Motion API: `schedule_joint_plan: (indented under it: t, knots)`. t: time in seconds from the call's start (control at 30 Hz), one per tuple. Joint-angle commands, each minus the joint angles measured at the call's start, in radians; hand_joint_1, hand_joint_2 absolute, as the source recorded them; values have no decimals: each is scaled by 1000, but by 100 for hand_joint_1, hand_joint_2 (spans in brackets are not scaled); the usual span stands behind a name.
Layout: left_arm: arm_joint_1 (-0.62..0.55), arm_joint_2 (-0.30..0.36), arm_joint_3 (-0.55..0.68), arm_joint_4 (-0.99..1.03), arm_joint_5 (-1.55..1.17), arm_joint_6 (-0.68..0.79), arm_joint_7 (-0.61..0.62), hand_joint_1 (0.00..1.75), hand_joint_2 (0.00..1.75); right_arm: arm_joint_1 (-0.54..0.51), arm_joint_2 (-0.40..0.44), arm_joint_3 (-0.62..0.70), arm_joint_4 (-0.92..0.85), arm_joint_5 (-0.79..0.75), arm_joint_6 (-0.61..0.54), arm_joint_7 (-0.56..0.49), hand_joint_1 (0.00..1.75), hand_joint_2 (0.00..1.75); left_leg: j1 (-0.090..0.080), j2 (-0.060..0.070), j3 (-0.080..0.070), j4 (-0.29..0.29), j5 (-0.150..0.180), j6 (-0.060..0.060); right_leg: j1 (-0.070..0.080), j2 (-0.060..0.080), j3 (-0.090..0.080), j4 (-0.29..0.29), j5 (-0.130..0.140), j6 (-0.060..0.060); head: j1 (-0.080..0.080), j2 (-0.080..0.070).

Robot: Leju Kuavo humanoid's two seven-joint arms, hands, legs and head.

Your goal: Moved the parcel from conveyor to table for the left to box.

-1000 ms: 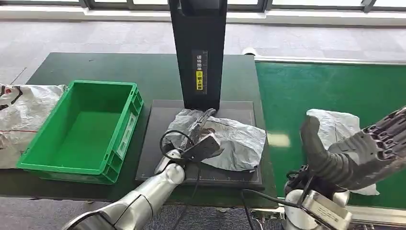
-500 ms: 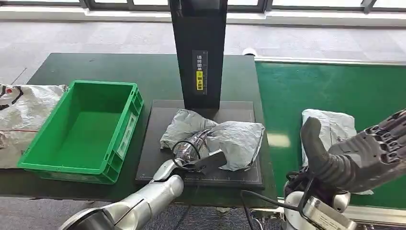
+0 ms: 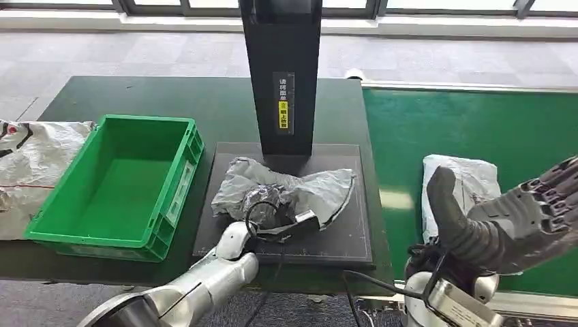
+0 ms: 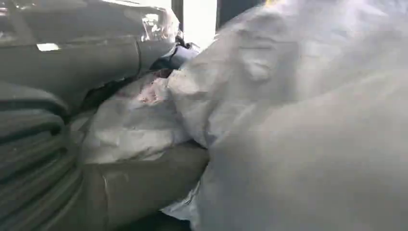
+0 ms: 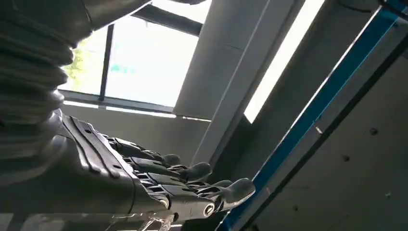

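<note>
1. The grey plastic parcel point(image 3: 286, 191) lies crumpled on the black mat point(image 3: 341, 238) at the foot of the black post point(image 3: 281, 75), on the dark green table point(image 3: 136, 95)
2. The left hand point(image 3: 269, 208) grips the parcel's bunched near side; the left wrist view shows its thumb and fingers point(image 4: 144, 183) pressed into the grey plastic
3. The right hand point(image 3: 518, 218) is held over the green conveyor point(image 3: 470, 122) with fingers apart, holding nothing
4. A second grey parcel point(image 3: 457, 180) lies on the conveyor beyond that hand
5. An empty green crate point(image 3: 116, 184) stands on the table left of the mat
</note>
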Motion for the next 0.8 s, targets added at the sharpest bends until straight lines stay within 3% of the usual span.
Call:
schedule_joint_plan:
  t: [0.03,0.2,0.27,0.3,0.33,0.37,0.47,0.6,0.7,0.8]
  knots:
    - [49,39,394,-301,-343,6,-38,175,175,64,20,-28,-10,2,0,2,0,175,0,-2,0,-2,1,1,0,-2,0,-2,0,0,0,0]
    - [49,39,394,-301,-343,6,-38,175,175,64,20,-28,-10,2,0,2,0,175,0,5,0,-2,0,1,0,5,0,-3,1,0,0,0]
    - [49,39,394,-301,-343,6,-38,175,175,64,20,-28,-10,2,0,2,0,175,0,2,-1,-1,0,1,0,2,-1,-2,0,0,0,0]
    - [181,-16,656,-804,-495,6,-181,175,175,69,20,-95,-42,1,0,2,0,175,0,1,0,-3,1,1,0,2,0,-3,1,0,0,0]
    - [168,-28,687,-876,-497,6,-209,175,175,71,20,-94,-44,1,0,2,0,175,0,1,1,-3,0,1,0,1,1,-3,0,0,0,0]
    - [168,-28,687,-876,-497,6,-209,175,175,71,20,-94,-44,1,0,2,0,175,0,1,-6,2,0,1,0,1,-6,1,0,0,0,0]
    - [175,-32,758,-993,-511,6,-254,175,175,89,20,-95,-54,5,0,2,0,175,1,2,-7,3,-1,1,1,3,-7,1,0,0,0,0]
    - [215,-29,837,-1041,-546,6,-221,175,175,123,20,-98,-75,8,0,2,0,175,0,11,0,-3,-2,0,-1,11,-4,-2,1,0,0,0]
    - [207,-32,1034,-1028,-405,6,-324,175,175,143,20,-109,-86,12,0,2,0,175,0,9,2,-4,-2,0,0,10,-2,-3,1,-1,0,0]
    - [194,-32,1137,-1009,-358,6,-392,175,175,145,20,-116,-88,10,0,2,0,175,1,10,0,-4,-2,0,1,10,-3,-3,1,-1,0,0]
